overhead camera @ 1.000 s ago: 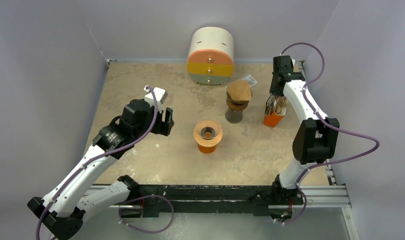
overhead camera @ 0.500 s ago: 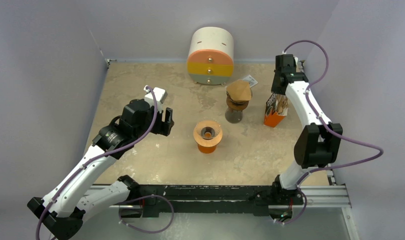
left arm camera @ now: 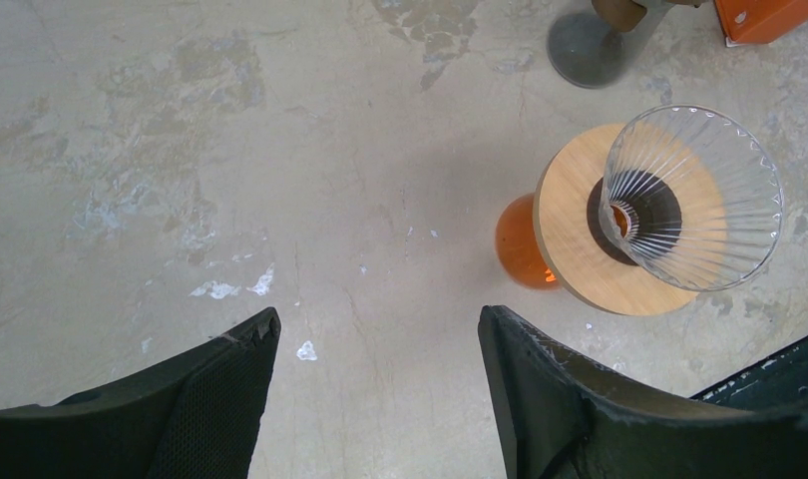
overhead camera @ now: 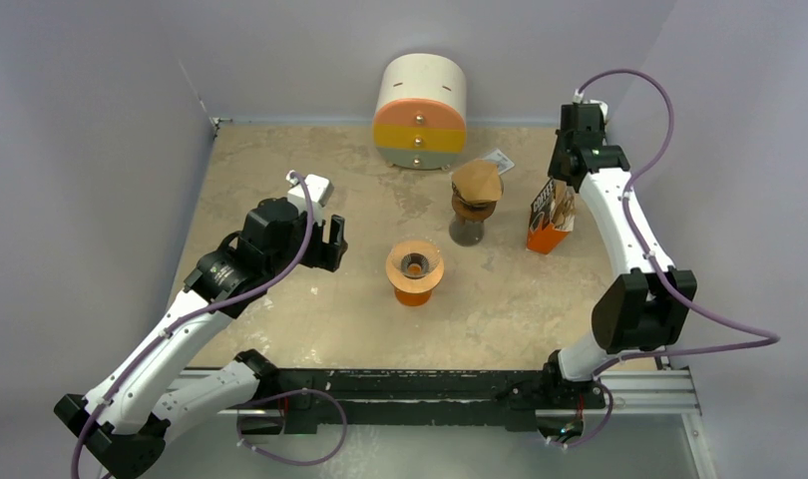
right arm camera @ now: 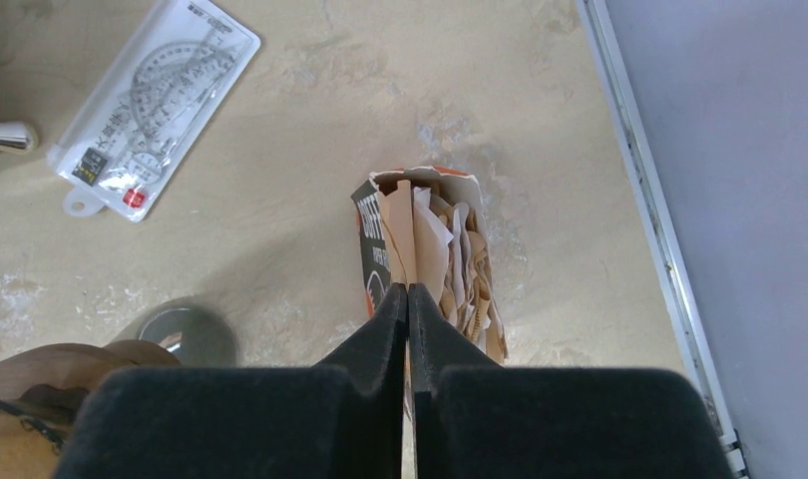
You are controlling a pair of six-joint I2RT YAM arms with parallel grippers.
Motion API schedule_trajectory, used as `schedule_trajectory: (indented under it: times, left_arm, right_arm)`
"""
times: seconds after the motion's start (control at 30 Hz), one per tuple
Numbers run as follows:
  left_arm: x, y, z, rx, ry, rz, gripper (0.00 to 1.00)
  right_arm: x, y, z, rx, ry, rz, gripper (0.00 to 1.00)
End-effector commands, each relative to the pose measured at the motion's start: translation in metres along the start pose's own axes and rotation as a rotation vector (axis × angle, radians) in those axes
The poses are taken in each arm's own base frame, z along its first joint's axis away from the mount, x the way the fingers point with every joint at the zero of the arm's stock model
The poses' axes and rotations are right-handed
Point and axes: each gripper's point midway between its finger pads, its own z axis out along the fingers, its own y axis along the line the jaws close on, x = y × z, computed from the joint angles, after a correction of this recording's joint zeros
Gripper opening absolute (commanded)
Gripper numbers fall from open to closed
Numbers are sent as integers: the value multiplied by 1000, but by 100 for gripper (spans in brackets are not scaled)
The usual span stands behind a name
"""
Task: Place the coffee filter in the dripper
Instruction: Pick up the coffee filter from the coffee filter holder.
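Observation:
The dripper (overhead camera: 414,267) is a ribbed glass cone in a wooden ring on an orange base at the table's middle; it also shows in the left wrist view (left arm camera: 691,210). My left gripper (overhead camera: 326,244) is open and empty, left of the dripper (left arm camera: 380,329). An orange box of brown coffee filters (overhead camera: 548,218) stands at the right. My right gripper (right arm camera: 408,287) is above the box (right arm camera: 372,249), shut on the edge of one tan coffee filter (right arm camera: 404,225) that still stands in the box.
A round white, orange and yellow drawer unit (overhead camera: 421,112) stands at the back. A second stand on a grey base with a brown filter on top (overhead camera: 475,195) is left of the box. A clear protractor pack (right arm camera: 151,105) lies behind it. The table's right rail (right arm camera: 639,190) is close.
My right arm has risen and drawn back toward the far right corner, uncovering more of the filter box. The left arm has not moved.

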Motion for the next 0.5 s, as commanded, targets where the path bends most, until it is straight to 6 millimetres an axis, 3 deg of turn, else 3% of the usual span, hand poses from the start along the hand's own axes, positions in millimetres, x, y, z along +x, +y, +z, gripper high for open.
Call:
schedule_trajectory:
  times: [0.0,0.47]
  left_arm:
    - [-10,0,-3,-10,-49,-38,73]
    - [-9,-4,2,4,-36,-54,74]
  right_arm:
    - [-40,-1,-35,-54,-133,37,0]
    - [-61,18,-130,-339,-258,114,0]
